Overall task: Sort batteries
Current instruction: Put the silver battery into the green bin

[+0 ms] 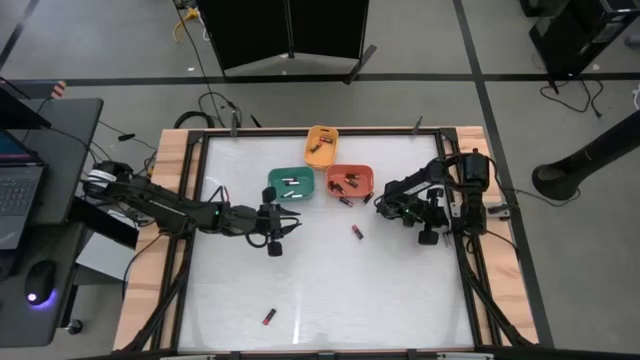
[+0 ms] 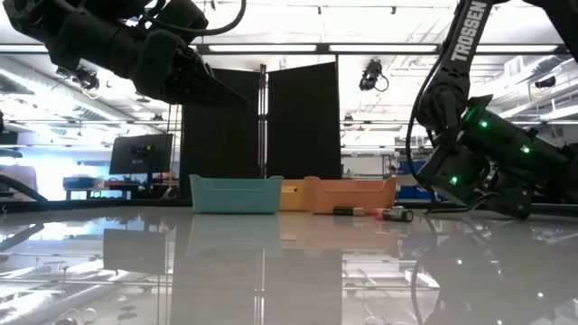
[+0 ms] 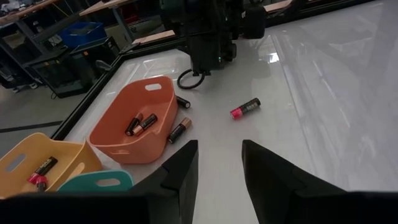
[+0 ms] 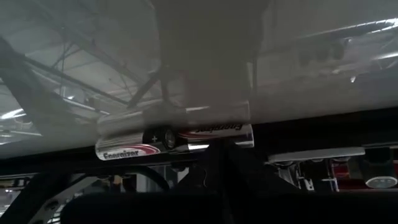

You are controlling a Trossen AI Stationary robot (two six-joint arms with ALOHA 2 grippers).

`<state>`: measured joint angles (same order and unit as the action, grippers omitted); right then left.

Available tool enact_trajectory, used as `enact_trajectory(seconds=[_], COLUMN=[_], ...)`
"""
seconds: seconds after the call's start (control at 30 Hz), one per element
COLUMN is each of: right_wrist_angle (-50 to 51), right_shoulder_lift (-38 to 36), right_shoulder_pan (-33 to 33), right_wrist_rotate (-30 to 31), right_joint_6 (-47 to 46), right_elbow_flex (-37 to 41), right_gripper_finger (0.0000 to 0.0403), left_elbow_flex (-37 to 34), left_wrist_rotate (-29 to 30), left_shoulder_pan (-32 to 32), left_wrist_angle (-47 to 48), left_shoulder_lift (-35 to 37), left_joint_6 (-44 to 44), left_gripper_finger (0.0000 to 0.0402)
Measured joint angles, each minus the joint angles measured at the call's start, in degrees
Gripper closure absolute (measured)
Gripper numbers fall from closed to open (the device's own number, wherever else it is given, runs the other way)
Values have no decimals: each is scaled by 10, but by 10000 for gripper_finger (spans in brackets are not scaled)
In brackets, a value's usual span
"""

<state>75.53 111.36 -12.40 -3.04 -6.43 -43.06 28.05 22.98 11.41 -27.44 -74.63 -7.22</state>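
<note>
Three bins stand at the table's far middle: yellow (image 1: 321, 140), green (image 1: 290, 183) and orange (image 1: 350, 172), each with batteries inside. Loose batteries lie on the white tabletop: two beside the orange bin (image 3: 179, 130), a pink-ended one (image 3: 245, 108) at the middle, and a red one (image 1: 269, 317) near the front edge. My left gripper (image 3: 219, 168) hovers open in front of the green bin with nothing between its fingers. My right gripper (image 1: 383, 205) is low, right of the orange bin. A silvery battery (image 4: 124, 151) lies close before it. My right gripper sits low at the table with the silvery battery (image 4: 205, 132) right before its fingers. The dark gripper body hides the fingertips, so I cannot tell whether they touch the battery.
A wooden frame (image 1: 170, 200) with black rails borders the tabletop. A desk with a laptop (image 1: 20, 190) stands off the left edge. The white surface at the middle and front (image 1: 330, 290) holds only the scattered batteries.
</note>
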Motion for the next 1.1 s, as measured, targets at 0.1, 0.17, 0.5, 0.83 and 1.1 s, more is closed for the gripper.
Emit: enact_trajectory(seconds=[0.1,0.17,0.5,0.83,1.1], right_wrist_angle=[0,-5,41,39,5], right_shoulder_lift=[0,0,-10,-9,-9], right_shoulder_pan=[12,26,58,67,67], right_wrist_rotate=[-5,-17,-32,-56,-76], right_joint_6=[4,6,-6,-29,-29], right_elbow_flex=[-6,-19,-55,-1,9], right_gripper_finger=[391,391,391,391,391], left_elbow_flex=[0,0,0,0,0], left_wrist_rotate=[0,0,0,0,0], left_shoulder_pan=[0,0,0,0,0], left_wrist_angle=[0,0,1,8,8], left_shoulder_lift=[0,0,0,0,0], left_joint_6=[0,0,2,2,2], left_gripper_finger=[271,271,271,271,271])
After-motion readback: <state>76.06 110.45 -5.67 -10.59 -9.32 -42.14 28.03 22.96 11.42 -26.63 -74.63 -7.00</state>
